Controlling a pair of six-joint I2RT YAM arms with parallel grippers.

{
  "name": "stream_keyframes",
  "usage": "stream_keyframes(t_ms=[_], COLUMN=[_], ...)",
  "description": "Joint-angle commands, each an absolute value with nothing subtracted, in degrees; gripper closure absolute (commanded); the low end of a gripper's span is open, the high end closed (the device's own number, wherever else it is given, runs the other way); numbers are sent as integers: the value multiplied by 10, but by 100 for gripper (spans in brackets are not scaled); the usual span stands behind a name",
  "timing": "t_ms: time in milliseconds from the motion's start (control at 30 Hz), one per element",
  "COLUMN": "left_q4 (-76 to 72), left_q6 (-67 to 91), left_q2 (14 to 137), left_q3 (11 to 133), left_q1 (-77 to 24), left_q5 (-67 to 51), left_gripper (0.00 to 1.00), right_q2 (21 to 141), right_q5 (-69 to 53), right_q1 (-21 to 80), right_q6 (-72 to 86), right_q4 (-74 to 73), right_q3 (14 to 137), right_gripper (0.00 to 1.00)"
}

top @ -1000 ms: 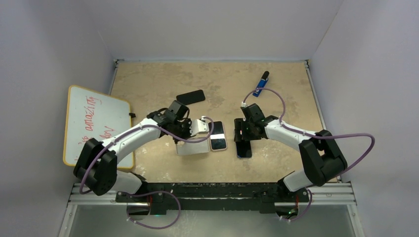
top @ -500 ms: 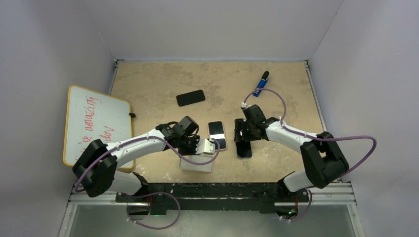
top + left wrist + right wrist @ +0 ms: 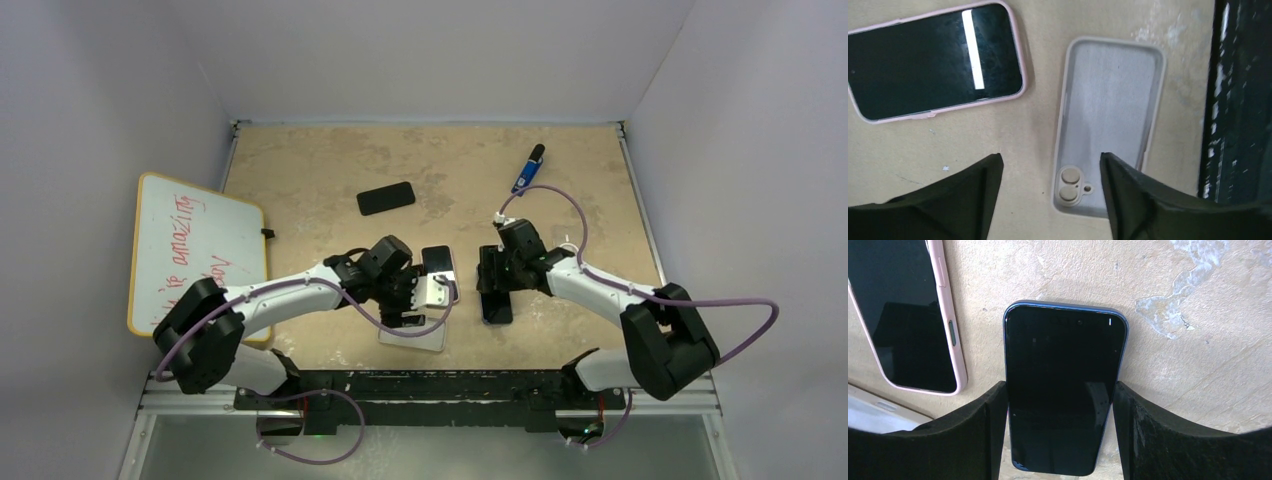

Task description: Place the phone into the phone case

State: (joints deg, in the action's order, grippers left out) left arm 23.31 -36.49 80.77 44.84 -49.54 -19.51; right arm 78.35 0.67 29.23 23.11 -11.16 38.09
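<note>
The pale grey phone case point(image 3: 1108, 110) lies inside-up on the table, its camera cutout toward my left gripper point(image 3: 1050, 167). That gripper hovers just above it, open and holding nothing; in the top view the left gripper point(image 3: 432, 293) partly covers the case point(image 3: 415, 338). The dark blue phone point(image 3: 1063, 350) lies screen-up on the table. My right gripper point(image 3: 1060, 390) is shut on it, a finger pressed on each long side. In the top view the phone point(image 3: 497, 308) sticks out toward the near edge from the right gripper point(image 3: 495, 283).
A pink-cased phone point(image 3: 438, 262) lies between the two grippers, close to both. A black phone point(image 3: 386, 197) and a blue marker point(image 3: 528, 168) lie farther back. A whiteboard point(image 3: 195, 250) leans at the left. The table's black near rail point(image 3: 1238, 100) runs beside the case.
My left gripper carried the case toward the near edge, laid it flat and opened. The right gripper stayed on the phone, barely moving.
</note>
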Motion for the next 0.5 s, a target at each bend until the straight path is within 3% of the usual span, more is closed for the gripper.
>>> stream_keyframes(t_ms=[0, 233, 467], left_q4=[144, 81, 92], left_q6=[-282, -125, 92], left_q2=[761, 689, 689], left_q3=[454, 432, 462], left_q1=[-496, -489, -326], left_q5=[-232, -108, -135], left_gripper=[18, 10, 7], right_q2=[772, 744, 723], right_q5=[1, -18, -61], right_q1=[296, 306, 331], right_q6=[223, 198, 163], right_q4=[-89, -68, -52], right_q3=[381, 368, 373], right_gripper=[73, 73, 73])
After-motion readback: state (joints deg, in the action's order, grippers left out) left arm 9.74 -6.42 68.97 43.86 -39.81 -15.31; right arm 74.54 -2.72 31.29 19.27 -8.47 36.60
